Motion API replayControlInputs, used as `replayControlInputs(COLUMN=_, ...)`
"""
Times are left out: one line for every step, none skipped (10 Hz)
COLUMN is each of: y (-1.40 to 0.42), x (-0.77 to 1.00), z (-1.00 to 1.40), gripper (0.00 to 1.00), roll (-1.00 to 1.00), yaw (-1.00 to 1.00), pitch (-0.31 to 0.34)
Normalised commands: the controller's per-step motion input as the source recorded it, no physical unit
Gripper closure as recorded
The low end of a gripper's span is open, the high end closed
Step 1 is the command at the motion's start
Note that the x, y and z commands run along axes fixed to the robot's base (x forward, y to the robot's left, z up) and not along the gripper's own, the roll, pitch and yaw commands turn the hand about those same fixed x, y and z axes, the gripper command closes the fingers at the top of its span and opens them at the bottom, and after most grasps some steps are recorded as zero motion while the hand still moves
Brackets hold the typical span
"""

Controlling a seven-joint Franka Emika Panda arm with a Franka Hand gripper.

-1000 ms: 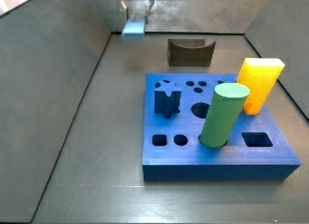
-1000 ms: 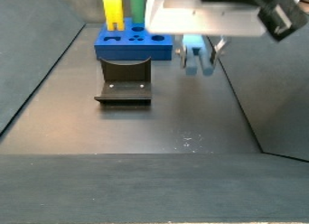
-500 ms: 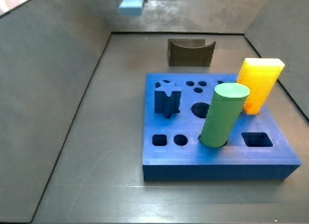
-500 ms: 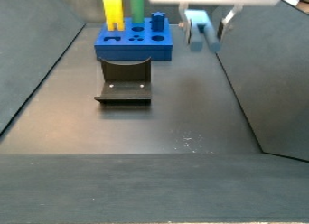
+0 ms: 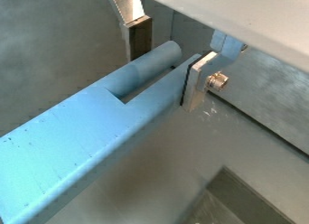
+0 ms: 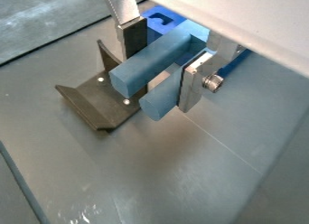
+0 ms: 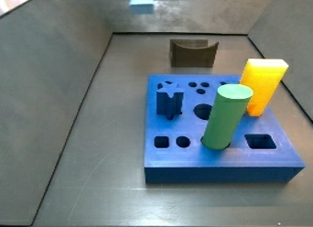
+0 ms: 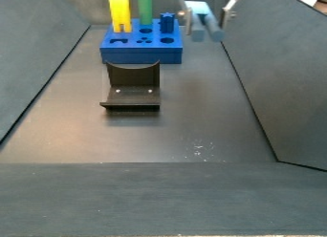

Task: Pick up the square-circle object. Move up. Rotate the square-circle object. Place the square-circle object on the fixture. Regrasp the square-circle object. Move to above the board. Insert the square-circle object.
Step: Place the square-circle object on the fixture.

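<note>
Gripping the peg [image 5: 103, 119] between its silver fingers [image 5: 198, 79], the gripper [image 5: 167, 60] shows closed on it in both wrist views, with the fixture [image 6: 103, 106] below on the floor. In both side views the peg [image 7: 143, 3] hangs high, well above the fixture [image 7: 192, 53] and board [image 7: 208, 130].

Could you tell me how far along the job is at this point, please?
Picked up and raised: the gripper is shut on the square-circle object, high above the floor in a side view. In hand: carrying it, with any rotation not judgeable here. Left: the fixture stands empty, so placing, regrasping, moving above the board and inserting remain.
</note>
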Motion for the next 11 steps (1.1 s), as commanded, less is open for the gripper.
replayControlInputs(y=-0.18, x=1.0, z=-0.1, gripper=1.0, roll=0.09, yaw=0.11, pitch=0.068)
replayControlInputs(y=-0.15, x=1.0, z=-0.09, gripper=1.0, roll=0.09, yaw=0.07, pitch=0.067)
replayControlInputs(y=-0.12, x=1.0, z=-0.07, gripper=1.0, roll=0.08, yaw=0.05, pitch=0.074)
replayControlInputs(y=-0.1, x=1.0, z=-0.05, gripper=1.0, roll=0.08, yaw=0.05, pitch=0.081)
replayControlInputs(y=-0.07, x=0.93, z=-0.04, gripper=1.0, roll=0.07, yaw=0.04, pitch=0.087)
replayControlInputs(y=-0.04, x=0.78, z=-0.02, gripper=1.0, roll=0.07, yaw=0.04, pitch=0.101)
replayControlInputs(y=-0.03, x=0.67, z=-0.01, gripper=1.0, roll=0.06, yaw=0.04, pitch=0.113)
replayControlInputs(y=-0.02, x=0.53, z=-0.01, gripper=1.0, roll=0.06, yaw=0.04, pitch=0.129)
replayControlInputs(y=-0.02, x=0.44, z=0.0, gripper=1.0, roll=0.06, yaw=0.04, pitch=0.139)
replayControlInputs(y=-0.01, x=0.32, z=0.0, gripper=1.0, roll=0.05, yaw=0.04, pitch=0.147)
replayControlInputs(y=-0.01, x=0.26, z=0.0, gripper=1.0, roll=0.05, yaw=0.05, pitch=0.146)
